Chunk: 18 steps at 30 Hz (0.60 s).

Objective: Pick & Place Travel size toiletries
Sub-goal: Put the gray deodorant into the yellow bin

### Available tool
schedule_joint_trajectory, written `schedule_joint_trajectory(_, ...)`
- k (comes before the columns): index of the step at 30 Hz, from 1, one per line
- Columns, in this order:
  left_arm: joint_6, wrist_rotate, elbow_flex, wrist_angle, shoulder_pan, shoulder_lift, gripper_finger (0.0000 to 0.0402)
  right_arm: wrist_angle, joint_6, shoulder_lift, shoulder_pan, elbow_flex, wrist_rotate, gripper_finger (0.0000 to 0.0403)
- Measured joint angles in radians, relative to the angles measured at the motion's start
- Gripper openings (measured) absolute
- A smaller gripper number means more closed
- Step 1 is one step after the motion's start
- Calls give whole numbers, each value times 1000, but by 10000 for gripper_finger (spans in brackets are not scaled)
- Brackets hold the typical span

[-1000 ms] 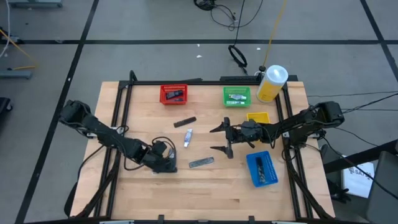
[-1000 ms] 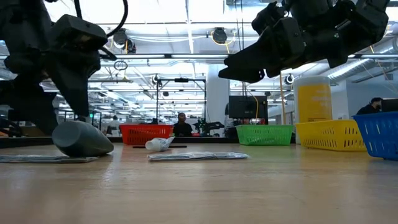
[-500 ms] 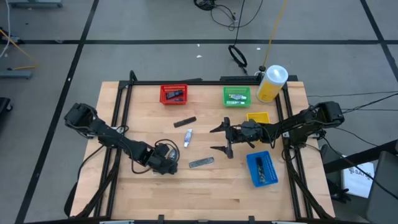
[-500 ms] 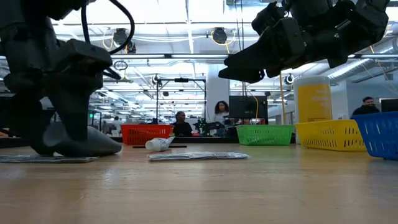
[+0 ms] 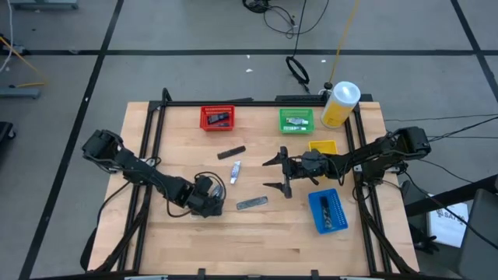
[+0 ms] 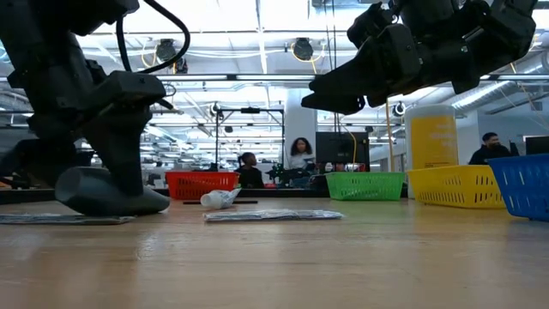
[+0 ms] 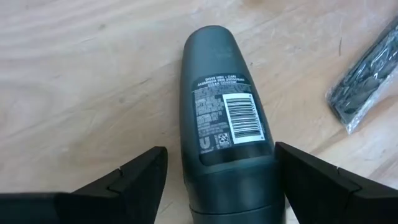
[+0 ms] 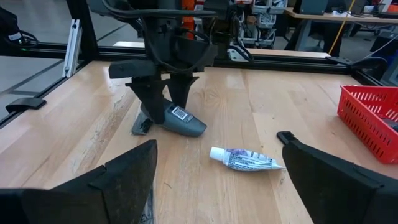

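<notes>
Dark grey mini bottle (image 7: 221, 118) with a barcode label lies on its side on the light wooden table (image 5: 257, 225), front-left area. Left gripper (image 5: 208, 196) is low over it, fingers spread, one each side of the bottle body; can't tell from the wrist view whether the pads touch it. Bottle still on the wood per the low view (image 6: 107, 190).

Right gripper (image 5: 274, 173) hangs above table centre, fingers spread wide, holding nothing.

Other toiletries:
- flat grey foil sachet (image 5: 251, 203) just right of the left gripper, flat on the table
- small white tube (image 5: 235, 172) mid-table, also seen in the right wrist view (image 8: 244, 159)
- dark flat packet (image 5: 231, 152) just behind the tube
- dark item in the red bin (image 5: 217, 118), silvery item in the green bin (image 5: 296, 120), one long item in the blue bin (image 5: 327, 211)

Yellow bin (image 5: 323, 146) sits between the green and blue ones. Large yellow bottle with white cap (image 5: 340, 104) at back right corner. People visible in the room behind, low view.
</notes>
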Motion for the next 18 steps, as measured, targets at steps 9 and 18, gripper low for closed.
schedule_joint_trajectory(9,71,8,1,7,-1,9,227,0,0,0,0,0,1,334)
schedule_joint_trajectory(18,175,19,1,7,19,-1,196,0,-8,0,0,0,1,334)
